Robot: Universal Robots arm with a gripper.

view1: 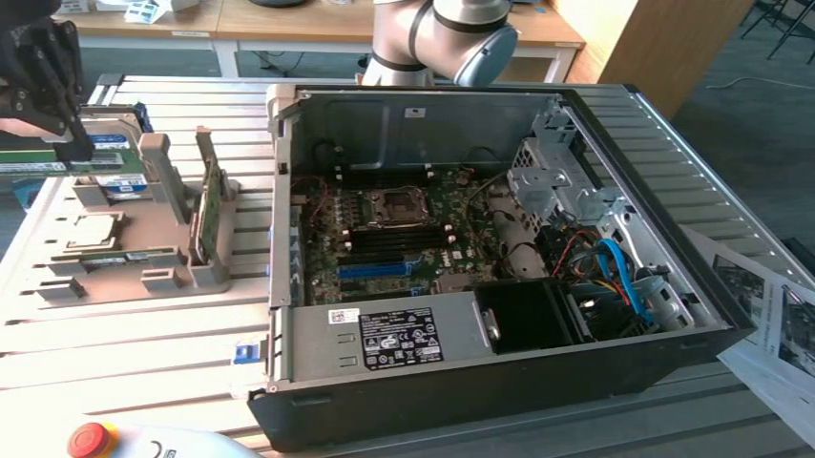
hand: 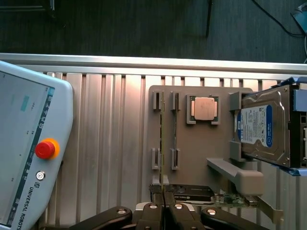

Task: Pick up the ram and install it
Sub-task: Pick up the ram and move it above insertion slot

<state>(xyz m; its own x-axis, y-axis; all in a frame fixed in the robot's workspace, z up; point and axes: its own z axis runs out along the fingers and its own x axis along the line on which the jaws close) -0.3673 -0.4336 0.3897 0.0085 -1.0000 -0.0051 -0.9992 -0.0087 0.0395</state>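
Note:
The ram (hand: 162, 143) shows edge-on in the wrist view as a thin green line running out from my fingers. My gripper (hand: 164, 206) is shut on it, above the grey holder (hand: 192, 163) and in line with one of its slot pairs. At the exterior view's far left, the black gripper (view1: 71, 143) hangs over the holder (view1: 140, 248) with the green stick (view1: 32, 164) under it. The open computer case (view1: 484, 258) lies at the exterior view's right with its motherboard (view1: 395, 239) exposed.
The holder also carries a CPU (hand: 203, 108), a blue-labelled hard drive (hand: 261, 127), a second thin board on edge (hand: 175, 124) and a broader green card (hand: 225, 199). A teach pendant (hand: 29, 153) with a red stop button lies on the slatted table. Papers (view1: 777, 334) lie beside the case.

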